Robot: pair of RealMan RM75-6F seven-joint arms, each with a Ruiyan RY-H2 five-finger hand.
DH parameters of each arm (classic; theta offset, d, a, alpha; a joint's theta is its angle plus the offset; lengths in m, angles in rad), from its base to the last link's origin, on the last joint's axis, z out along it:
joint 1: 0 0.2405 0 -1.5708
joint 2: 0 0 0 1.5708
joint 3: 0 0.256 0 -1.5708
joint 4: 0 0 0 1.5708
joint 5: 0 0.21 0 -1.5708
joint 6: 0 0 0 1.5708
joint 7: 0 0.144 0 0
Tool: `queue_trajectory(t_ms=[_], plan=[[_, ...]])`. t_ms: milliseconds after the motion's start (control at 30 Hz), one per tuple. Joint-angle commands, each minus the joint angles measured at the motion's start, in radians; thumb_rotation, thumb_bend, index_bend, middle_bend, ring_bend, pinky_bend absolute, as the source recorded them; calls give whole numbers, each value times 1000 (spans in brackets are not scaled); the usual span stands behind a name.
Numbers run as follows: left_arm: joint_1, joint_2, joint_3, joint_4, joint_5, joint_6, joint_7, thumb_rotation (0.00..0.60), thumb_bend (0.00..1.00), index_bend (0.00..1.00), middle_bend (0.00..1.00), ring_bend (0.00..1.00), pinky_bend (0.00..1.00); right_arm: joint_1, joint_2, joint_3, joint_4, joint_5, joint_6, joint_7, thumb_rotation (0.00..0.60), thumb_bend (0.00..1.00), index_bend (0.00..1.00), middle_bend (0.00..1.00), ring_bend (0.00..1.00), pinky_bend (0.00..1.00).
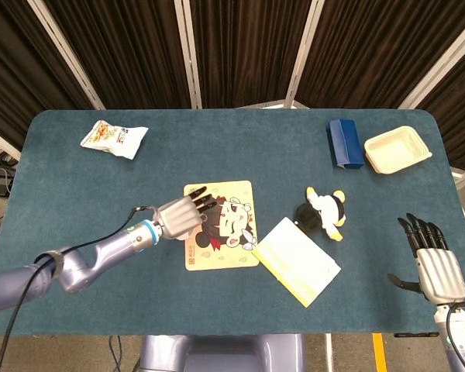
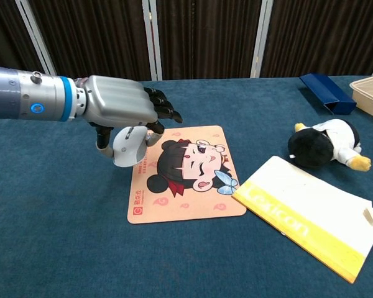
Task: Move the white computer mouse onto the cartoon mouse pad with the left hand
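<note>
My left hand (image 2: 121, 110) (image 1: 183, 216) grips the white computer mouse (image 2: 129, 147) from above and holds it in the air over the left edge of the cartoon mouse pad (image 2: 188, 175) (image 1: 226, 232). The mouse hangs tilted under the palm; the head view hides it beneath the hand. The pad, peach with a cartoon girl's face, lies flat at the table's middle. My right hand (image 1: 437, 262) hovers over the table's near right corner, fingers straight and apart, holding nothing.
A yellow-and-white booklet (image 2: 314, 215) lies just right of the pad, with a black-and-white plush toy (image 2: 324, 144) beyond it. A snack bag (image 1: 114, 139) sits at the far left. A blue box (image 1: 344, 143) and a cream tray (image 1: 397, 149) stand at the far right.
</note>
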Motion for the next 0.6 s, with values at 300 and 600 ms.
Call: queue_trajectory(t_ms=[300, 600], plan=[[-128, -224, -35, 222, -10, -30, 11, 600, 198, 595, 0, 0, 0, 4, 1, 2, -3, 7, -7, -5, 600, 110, 0, 0, 0, 0], [-183, -316, -10, 334, 35, -25, -61, 600, 198, 602, 0, 0, 0, 6, 2, 3, -6, 12, -12, -8, 600, 110, 0, 0, 0, 0]])
